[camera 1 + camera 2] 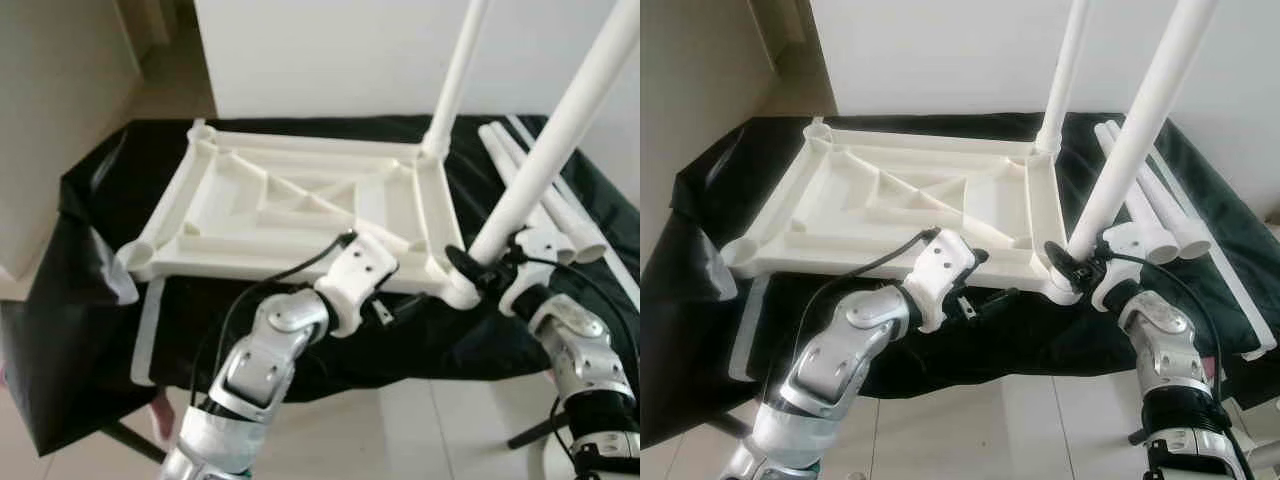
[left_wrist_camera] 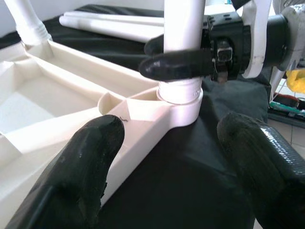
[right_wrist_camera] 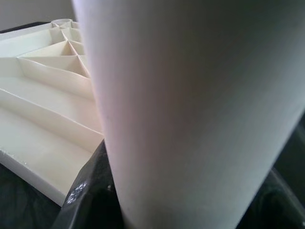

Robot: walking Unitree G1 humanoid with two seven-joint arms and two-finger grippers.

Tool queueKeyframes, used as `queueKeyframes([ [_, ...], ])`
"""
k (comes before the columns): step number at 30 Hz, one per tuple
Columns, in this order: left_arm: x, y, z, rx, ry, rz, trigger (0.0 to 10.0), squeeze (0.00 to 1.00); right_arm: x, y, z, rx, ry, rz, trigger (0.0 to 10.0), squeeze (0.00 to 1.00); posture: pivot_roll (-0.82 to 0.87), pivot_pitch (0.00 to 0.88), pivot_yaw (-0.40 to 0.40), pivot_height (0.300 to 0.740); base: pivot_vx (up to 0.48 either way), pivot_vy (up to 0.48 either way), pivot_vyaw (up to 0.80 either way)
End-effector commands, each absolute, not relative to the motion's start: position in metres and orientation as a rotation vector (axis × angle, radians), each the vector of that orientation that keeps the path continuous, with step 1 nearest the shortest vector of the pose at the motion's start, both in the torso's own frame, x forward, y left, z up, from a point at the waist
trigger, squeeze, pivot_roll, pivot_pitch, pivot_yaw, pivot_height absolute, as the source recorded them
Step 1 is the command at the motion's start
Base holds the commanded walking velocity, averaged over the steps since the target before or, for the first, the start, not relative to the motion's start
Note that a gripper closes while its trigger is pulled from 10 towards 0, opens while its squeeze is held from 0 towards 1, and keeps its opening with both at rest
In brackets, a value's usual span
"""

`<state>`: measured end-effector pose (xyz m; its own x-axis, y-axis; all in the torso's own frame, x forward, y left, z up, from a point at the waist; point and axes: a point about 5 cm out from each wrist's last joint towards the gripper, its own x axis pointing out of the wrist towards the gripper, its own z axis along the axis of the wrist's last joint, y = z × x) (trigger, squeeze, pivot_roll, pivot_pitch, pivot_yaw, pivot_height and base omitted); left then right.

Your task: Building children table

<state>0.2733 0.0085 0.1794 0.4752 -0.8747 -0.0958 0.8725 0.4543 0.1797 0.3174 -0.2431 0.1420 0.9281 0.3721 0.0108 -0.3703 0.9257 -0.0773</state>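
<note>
Black cloth point(image 1: 90, 330): right gripper point(image 1: 482, 268) clamps table leg point(image 1: 560, 130); left gripper point(image 2: 171, 162) spread.

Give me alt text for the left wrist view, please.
The right gripper clamps a white table leg seated in the corner socket of the upturned white tabletop. The left gripper is open in the foreground, over black cloth.
</note>
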Motion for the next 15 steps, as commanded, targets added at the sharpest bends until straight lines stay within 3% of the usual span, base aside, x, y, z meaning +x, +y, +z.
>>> queueKeyframes([
  [1, 0.276, 0.007, 0.181, 0.204, -0.028, -1.029, 10.0, 0.00, 0.310, -0.248, 0.122, -0.030, 0.060, 0.336, 10.0, 0.00, -0.13, 0.063, -0.001, 0.740, 0.000, 0.000, 0.00],
  [8, 0.284, 0.012, 0.175, 0.226, -0.016, -0.977, 10.0, 0.00, 0.309, -0.238, 0.123, -0.022, 0.041, 0.255, 10.0, 0.00, -0.13, 0.064, -0.007, 0.740, 0.000, 0.000, 0.00],
  [15, 0.286, 0.013, 0.178, 0.188, -0.030, -0.950, 10.0, 0.00, 0.312, -0.233, 0.121, 0.009, 0.080, 0.054, 10.0, 0.00, -0.13, 0.067, -0.012, 0.740, 0.000, 0.000, 0.00],
])
